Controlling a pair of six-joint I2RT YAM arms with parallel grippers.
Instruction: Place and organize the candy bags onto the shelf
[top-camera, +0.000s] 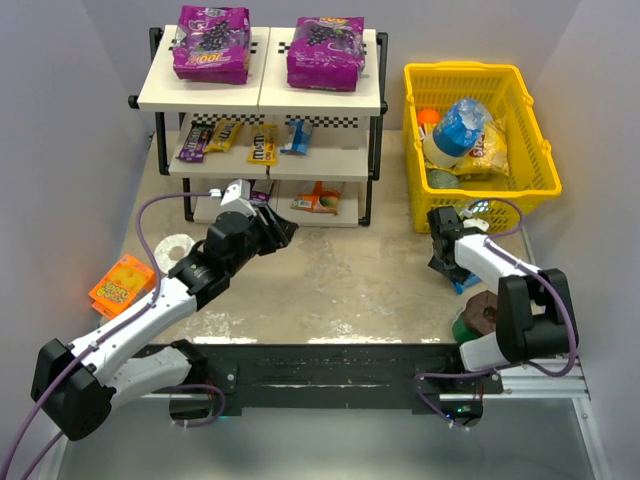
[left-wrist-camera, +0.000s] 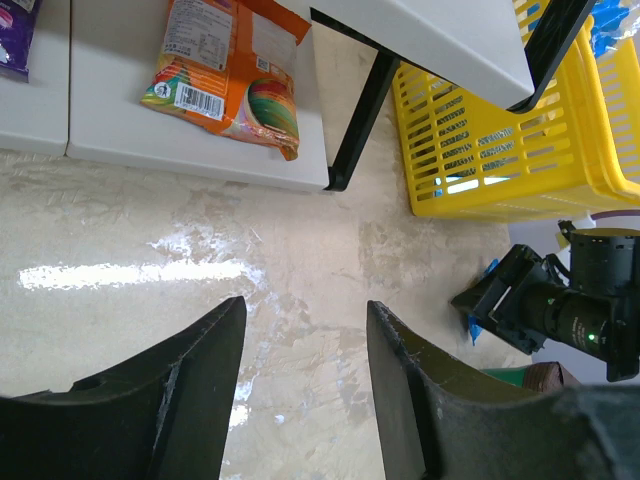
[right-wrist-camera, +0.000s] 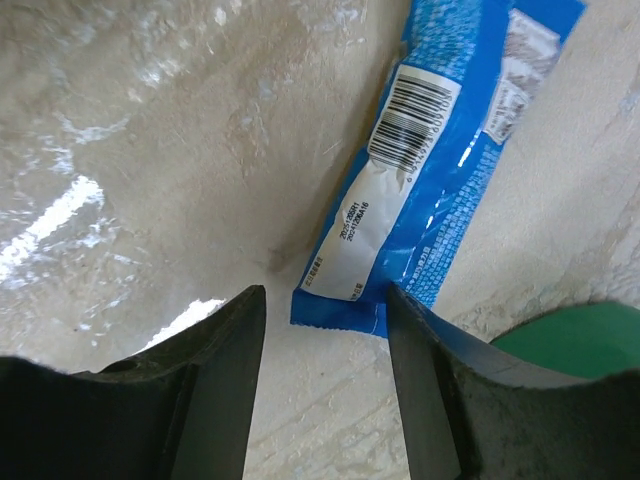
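Note:
The shelf (top-camera: 265, 85) stands at the back left. Two large purple candy bags (top-camera: 211, 42) (top-camera: 325, 52) lie on its top board. Dark-purple (top-camera: 194, 142), yellow (top-camera: 262, 146) and blue (top-camera: 296, 137) bags lie on the middle board. An orange bag (top-camera: 318, 197) (left-wrist-camera: 225, 70) lies on the bottom board. My left gripper (top-camera: 283, 232) (left-wrist-camera: 305, 320) is open and empty, high over the table in front of the shelf. My right gripper (top-camera: 447, 268) (right-wrist-camera: 325, 310) is open, and the near end of a blue candy bag (right-wrist-camera: 440, 170) lies flat on the table just ahead of its fingertips.
A yellow basket (top-camera: 480, 68) (left-wrist-camera: 500, 150) at the right holds a blue-capped bottle (top-camera: 458, 128) and a yellow bag. A flat orange box (top-camera: 122, 283) and a white tape roll (top-camera: 178, 247) lie at the left. A green round object (top-camera: 470, 322) (right-wrist-camera: 570, 340) sits beside the right arm.

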